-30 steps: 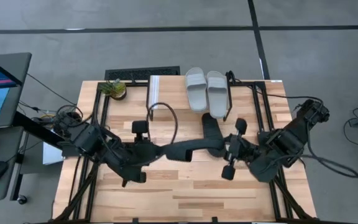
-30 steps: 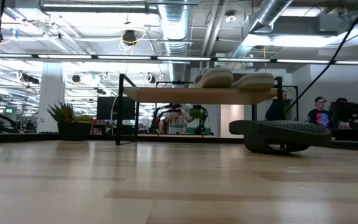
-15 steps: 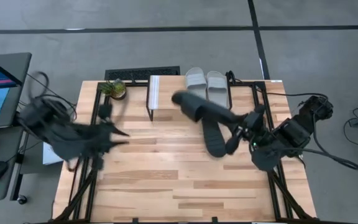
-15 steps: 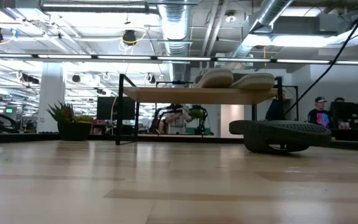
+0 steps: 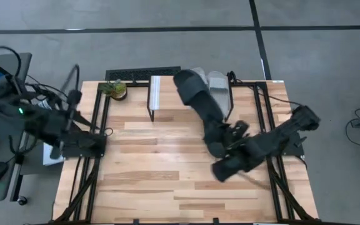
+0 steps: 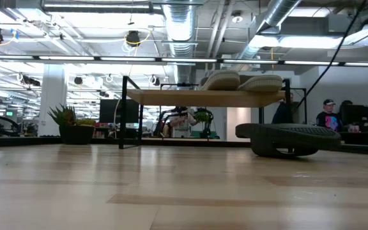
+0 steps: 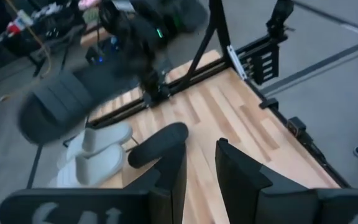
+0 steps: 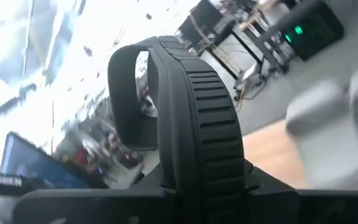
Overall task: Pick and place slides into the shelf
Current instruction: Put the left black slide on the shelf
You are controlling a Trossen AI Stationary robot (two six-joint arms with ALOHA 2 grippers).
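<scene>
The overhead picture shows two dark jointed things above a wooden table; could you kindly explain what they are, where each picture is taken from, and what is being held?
They are two robot arms, each ending in a two-finger end effector. One picture looks straight down on the light wooden table. One looks level across its top. The other two come from small cameras on each arm's wrist.

The right end effector is shut on a black ribbed rubber slide sandal, raised above the table near the low wooden-topped shelf with thin black legs. The left end effector is empty, fingers slightly apart, out at the table's left edge.

Two light grey rubber slide sandals sit on the shelf top. A second black slide sandal lies on the table. A small potted plant stands at the far edge.
</scene>
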